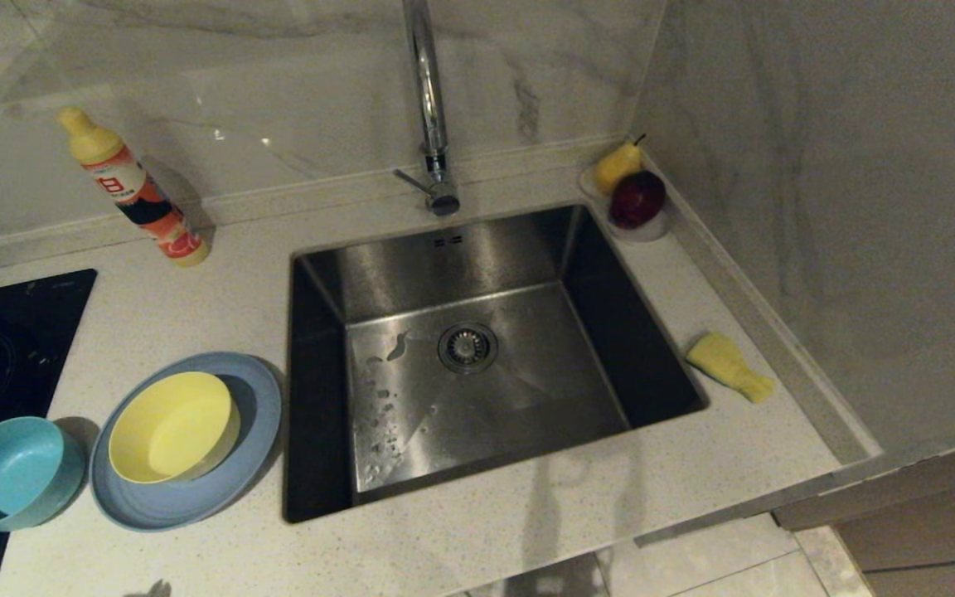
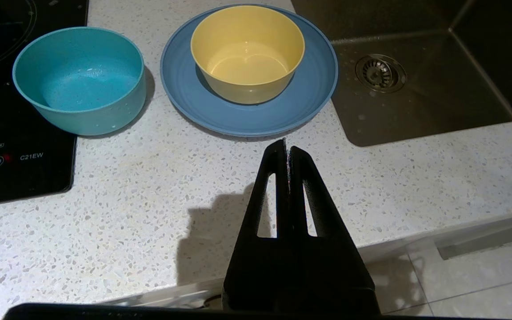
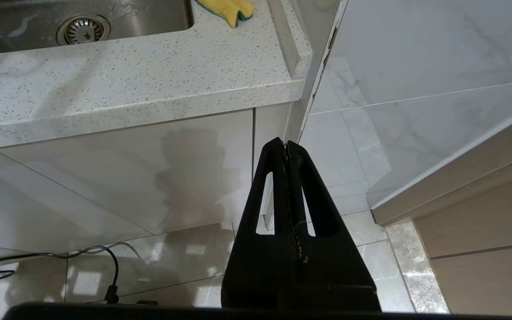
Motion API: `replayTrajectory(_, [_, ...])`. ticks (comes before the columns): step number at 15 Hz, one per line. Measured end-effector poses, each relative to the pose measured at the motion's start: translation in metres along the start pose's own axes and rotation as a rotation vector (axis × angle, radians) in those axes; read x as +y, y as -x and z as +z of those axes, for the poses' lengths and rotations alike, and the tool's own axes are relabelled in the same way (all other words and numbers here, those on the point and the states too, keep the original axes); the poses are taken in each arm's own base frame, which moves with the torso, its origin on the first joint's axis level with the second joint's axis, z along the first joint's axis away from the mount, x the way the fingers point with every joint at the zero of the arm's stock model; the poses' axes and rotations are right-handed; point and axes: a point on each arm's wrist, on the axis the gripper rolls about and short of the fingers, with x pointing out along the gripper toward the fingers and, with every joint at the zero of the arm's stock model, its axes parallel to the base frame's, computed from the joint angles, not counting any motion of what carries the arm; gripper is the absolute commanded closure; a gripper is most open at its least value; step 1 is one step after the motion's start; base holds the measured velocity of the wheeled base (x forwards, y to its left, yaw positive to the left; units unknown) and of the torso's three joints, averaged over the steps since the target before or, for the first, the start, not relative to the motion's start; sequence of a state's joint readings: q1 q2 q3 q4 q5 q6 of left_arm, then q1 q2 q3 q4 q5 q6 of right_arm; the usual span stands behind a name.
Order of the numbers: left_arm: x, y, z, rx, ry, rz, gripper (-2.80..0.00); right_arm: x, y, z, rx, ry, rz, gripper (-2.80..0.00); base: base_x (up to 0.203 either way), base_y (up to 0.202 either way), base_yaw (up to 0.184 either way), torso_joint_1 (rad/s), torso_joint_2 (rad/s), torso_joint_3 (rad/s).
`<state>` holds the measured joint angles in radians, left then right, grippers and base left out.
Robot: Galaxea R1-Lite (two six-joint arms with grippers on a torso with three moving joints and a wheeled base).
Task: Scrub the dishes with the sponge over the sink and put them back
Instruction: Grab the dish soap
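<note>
Resting on speckled stone, matte yellow bowl (image 1: 171, 427) in round plate (image 1: 258, 402), steel sink (image 1: 527, 390), both end effectors pressed together

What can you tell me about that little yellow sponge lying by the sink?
The sponge is small, narrowed at the middle, bright yellow on its upper face, with a thin dark green scouring layer showing along one edge in the right wrist view. It lies flat on the speckled white counter, to the right of the steel sink, close to the raised edge along the wall. Only the counter touches it; neither gripper is near.
</note>
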<state>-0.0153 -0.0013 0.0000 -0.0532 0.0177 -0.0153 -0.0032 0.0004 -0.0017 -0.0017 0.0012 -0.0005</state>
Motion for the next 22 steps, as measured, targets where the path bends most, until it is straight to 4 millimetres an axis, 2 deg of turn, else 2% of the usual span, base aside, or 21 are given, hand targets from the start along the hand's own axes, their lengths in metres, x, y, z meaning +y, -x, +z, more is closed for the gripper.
replayTrajectory(19, [0.000, 0.000, 0.004, -0.035, 0.013, 0.021, 0.00, 0.000, 0.000, 0.000, 0.000, 0.000, 0.000, 0.00, 0.000, 0.000, 0.000, 0.000, 0.00, 0.000])
replayTrajectory(20, [0.001, 0.001, 0.008, -0.044, 0.013, 0.027, 0.00, 0.000, 0.000, 0.000, 0.000, 0.000, 0.000, 0.00, 0.000, 0.000, 0.000, 0.000, 0.00, 0.000])
replayTrajectory(22, [0.000, 0.009, 0.041, -0.121, 0.016, 0.032, 0.00, 0.000, 0.000, 0.000, 0.001, 0.000, 0.000, 0.00, 0.000, 0.000, 0.000, 0.000, 0.00, 0.000])
